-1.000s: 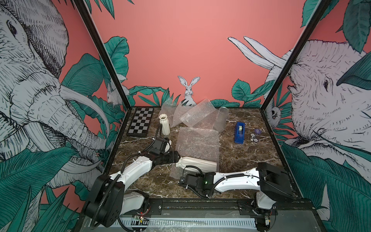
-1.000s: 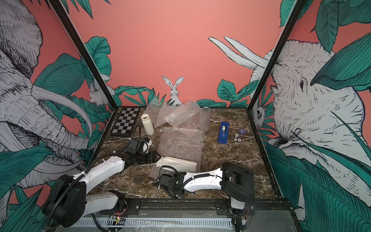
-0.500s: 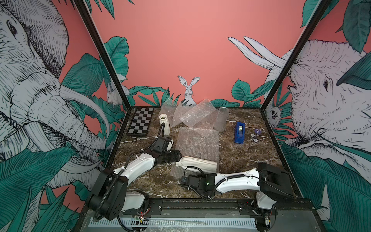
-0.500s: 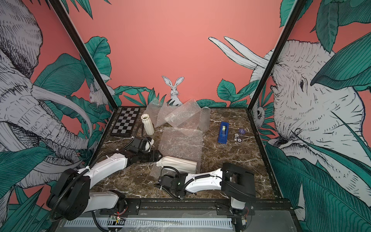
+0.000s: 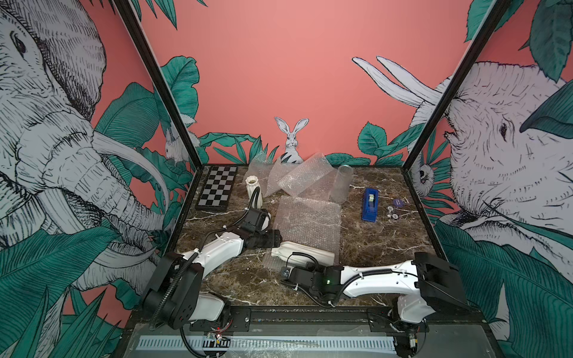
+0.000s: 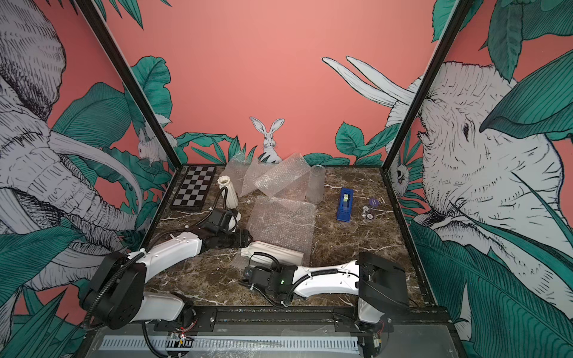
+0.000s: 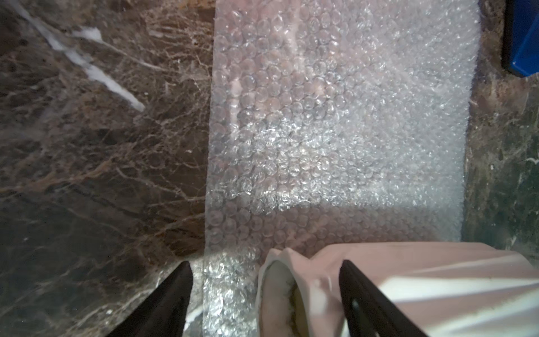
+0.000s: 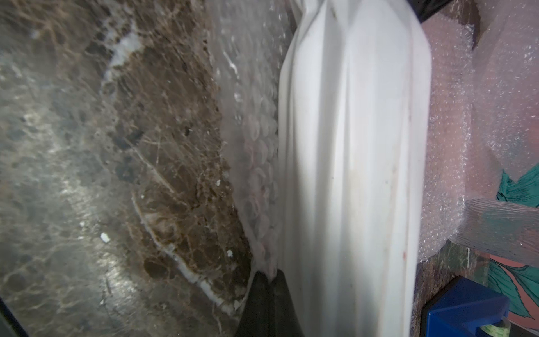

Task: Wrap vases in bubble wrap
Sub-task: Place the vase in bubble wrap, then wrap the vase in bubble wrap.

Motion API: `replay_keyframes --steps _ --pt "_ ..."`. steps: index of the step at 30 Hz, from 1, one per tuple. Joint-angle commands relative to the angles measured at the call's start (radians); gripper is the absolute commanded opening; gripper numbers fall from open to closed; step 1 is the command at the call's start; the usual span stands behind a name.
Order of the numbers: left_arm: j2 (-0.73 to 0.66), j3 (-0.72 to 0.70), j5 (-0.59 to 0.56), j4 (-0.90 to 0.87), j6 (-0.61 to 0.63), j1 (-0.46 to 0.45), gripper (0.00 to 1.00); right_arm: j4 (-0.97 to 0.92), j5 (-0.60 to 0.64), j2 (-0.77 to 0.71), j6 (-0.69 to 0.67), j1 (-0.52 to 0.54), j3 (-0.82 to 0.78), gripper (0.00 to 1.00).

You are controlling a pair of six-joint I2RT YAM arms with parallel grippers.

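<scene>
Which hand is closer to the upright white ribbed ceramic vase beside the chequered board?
Left. The left hand sits just in front of that upright vase; the right hand is farther forward, pinching the clear bubble-wrap sheet.

Left gripper (image 7: 265, 262) jaws stand apart, with the white vase (image 7: 408, 277) rim between them; finger contact is unclear. The vase lies on bubble wrap (image 7: 335, 116) over the marble table (image 7: 87, 146).

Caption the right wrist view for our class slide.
The right fingers pinch the bubble wrap edge beside the white vase lying on it.
</scene>
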Motion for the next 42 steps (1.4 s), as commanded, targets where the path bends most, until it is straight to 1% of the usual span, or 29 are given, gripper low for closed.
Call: replay_keyframes --steps 1,11,21,26,30,32,36,39,42 --pt "0.007 0.025 -0.030 -0.035 0.023 -0.013 0.80 0.003 0.059 -0.034 0.004 -0.001 0.010 0.00" --pt "0.019 0.026 -0.054 -0.034 0.026 -0.038 0.80 0.025 0.088 -0.073 0.021 -0.039 -0.001 0.00" --pt "0.031 0.037 -0.062 -0.032 0.030 -0.045 0.80 0.050 0.129 -0.056 0.013 -0.066 -0.005 0.00" --pt "0.037 0.038 -0.065 -0.032 0.036 -0.045 0.80 0.057 0.168 -0.057 0.008 -0.072 -0.003 0.00" --pt "0.037 0.039 -0.067 -0.031 0.034 -0.046 0.80 0.066 0.173 -0.049 0.003 -0.080 -0.005 0.00" --pt "0.039 0.040 -0.068 -0.031 0.034 -0.047 0.80 0.068 0.182 -0.039 0.000 -0.083 -0.002 0.03" --pt "0.039 0.043 -0.070 -0.031 0.034 -0.047 0.80 0.076 0.209 -0.026 -0.007 -0.086 -0.002 0.13" --pt "0.040 0.046 -0.073 -0.034 0.036 -0.046 0.80 0.084 0.227 -0.024 -0.014 -0.088 -0.002 0.16" --pt "0.038 0.049 -0.075 -0.037 0.038 -0.047 0.80 0.095 0.245 -0.026 -0.023 -0.090 -0.008 0.24"
